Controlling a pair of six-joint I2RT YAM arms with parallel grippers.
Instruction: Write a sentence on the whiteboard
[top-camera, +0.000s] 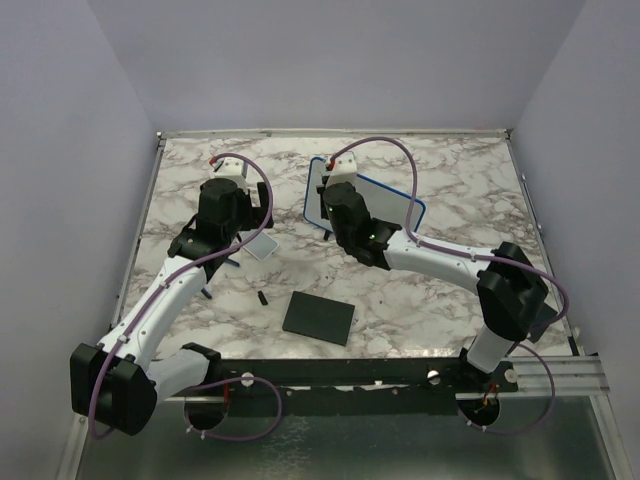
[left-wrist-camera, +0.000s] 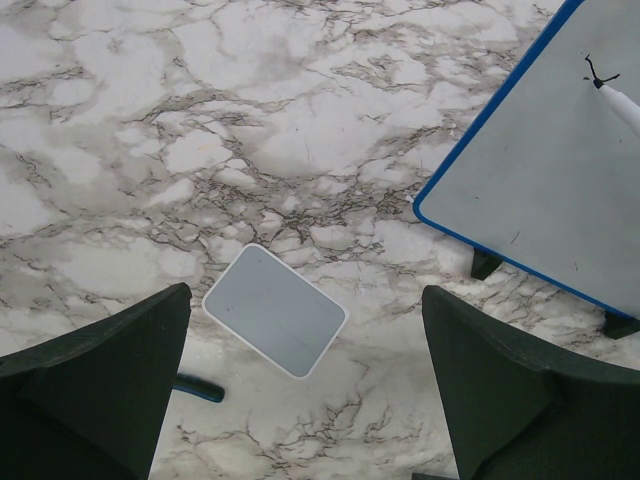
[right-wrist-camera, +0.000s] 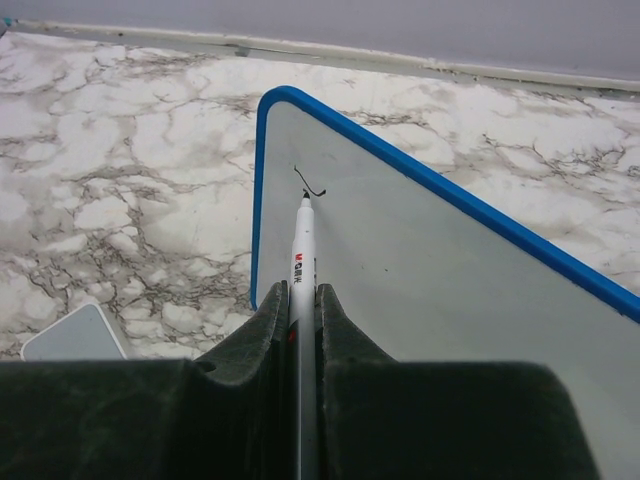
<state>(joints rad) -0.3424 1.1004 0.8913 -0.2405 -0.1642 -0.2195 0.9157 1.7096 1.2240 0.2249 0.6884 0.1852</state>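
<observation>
- while the right gripper (right-wrist-camera: 300, 290) is squeezing a white marker (right-wrist-camera: 303, 250) tight between its two dark fingers, the marker is pointing away from the wrist camera with its black tip on the whiteboard (right-wrist-camera: 420, 290).
- the whiteboard is resting on the marble table (top-camera: 450, 170), toward the far side and a bit right of the middle. it is sitting at a slant, with a blue rim running around it and a black foot (left-wrist-camera: 486, 264) sticking out under its edge.
- the sentence (right-wrist-camera: 311, 184) is showing as only one small dark squiggle near a rounded corner of the board, and the marker tip is sitting right at the end of it.
- the left gripper (left-wrist-camera: 305, 300) is hanging over the table left of the board with its fingers spread wide apart, gripping nothing.
- a small pale tile (left-wrist-camera: 275, 310) is lying flat under the left gripper, near the board's corner but not touching it.
- a black square pad (top-camera: 318, 317) is lying closer to the arm bases, well apart from the board, and a tiny black piece (top-camera: 263, 298) is lying just left of it.
</observation>
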